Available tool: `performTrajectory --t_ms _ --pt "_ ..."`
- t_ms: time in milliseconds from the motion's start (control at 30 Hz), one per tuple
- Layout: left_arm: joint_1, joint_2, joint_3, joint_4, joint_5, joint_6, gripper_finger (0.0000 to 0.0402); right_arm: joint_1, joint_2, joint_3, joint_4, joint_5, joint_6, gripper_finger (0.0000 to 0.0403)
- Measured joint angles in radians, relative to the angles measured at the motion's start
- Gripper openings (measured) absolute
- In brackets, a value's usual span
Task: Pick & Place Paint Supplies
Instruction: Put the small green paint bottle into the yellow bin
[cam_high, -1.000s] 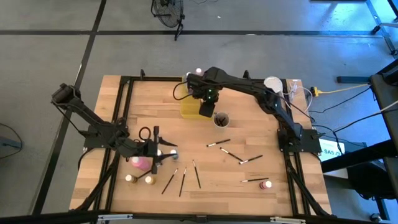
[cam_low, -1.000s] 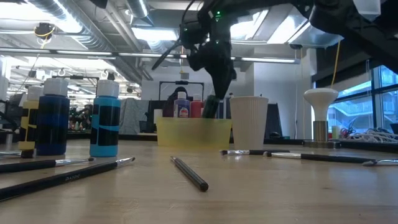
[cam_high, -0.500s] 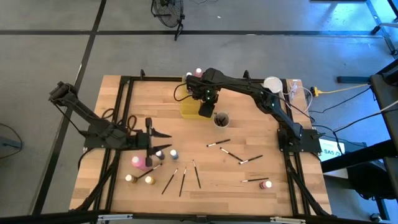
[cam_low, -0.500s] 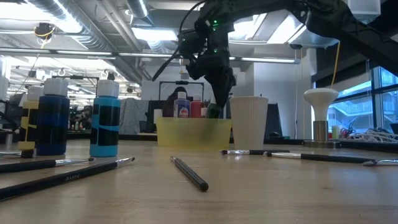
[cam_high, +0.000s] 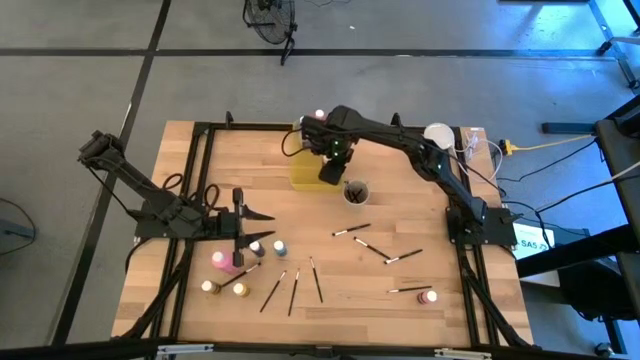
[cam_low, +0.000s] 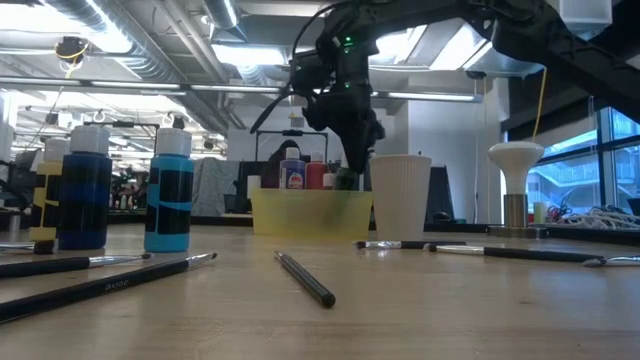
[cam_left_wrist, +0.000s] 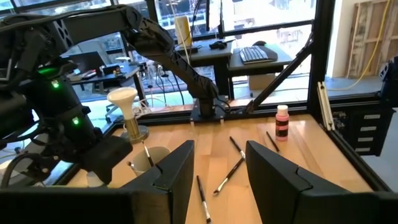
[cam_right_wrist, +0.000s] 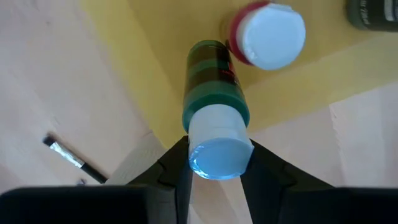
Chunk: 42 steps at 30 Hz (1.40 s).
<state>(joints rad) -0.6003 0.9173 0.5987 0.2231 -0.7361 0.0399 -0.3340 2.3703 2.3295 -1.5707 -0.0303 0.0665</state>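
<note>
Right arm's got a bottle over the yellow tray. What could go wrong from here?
The right gripper grips the green bottle only at its white cap, so it may slip or swing. A red bottle stands close beside it in the yellow tray; lowering could knock it over. The brush cup sits beside the tray, near the arm's path out.

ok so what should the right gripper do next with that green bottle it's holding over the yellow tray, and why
Probably lower a little further and then open. The right gripper is shut on the green paint bottle with the pale cap, gripping it by the cap, and the bottle hangs over the translucent yellow rectangular tray beside a red bottle with a white cap already standing there. The low view suggests it is near the tray.
</note>
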Motion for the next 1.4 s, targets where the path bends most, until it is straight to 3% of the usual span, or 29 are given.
performTrajectory --t_ms 433,733,1400 --pt "0.0 0.0 0.0 -0.018 0.0 -0.002 0.0141 -0.003 0.0 -0.003 0.0 -0.024 0.037 0.0111" --pt "0.0 0.0 0.0 -0.018 0.0 -0.006 0.0141 -0.005 0.0 -0.091 0.0 -0.041 0.051 0.0112" --pt "0.0 0.0 0.0 -0.019 0.0 -0.01 0.0141 -0.005 0.0 -0.093 0.0 -0.051 0.056 0.0122"
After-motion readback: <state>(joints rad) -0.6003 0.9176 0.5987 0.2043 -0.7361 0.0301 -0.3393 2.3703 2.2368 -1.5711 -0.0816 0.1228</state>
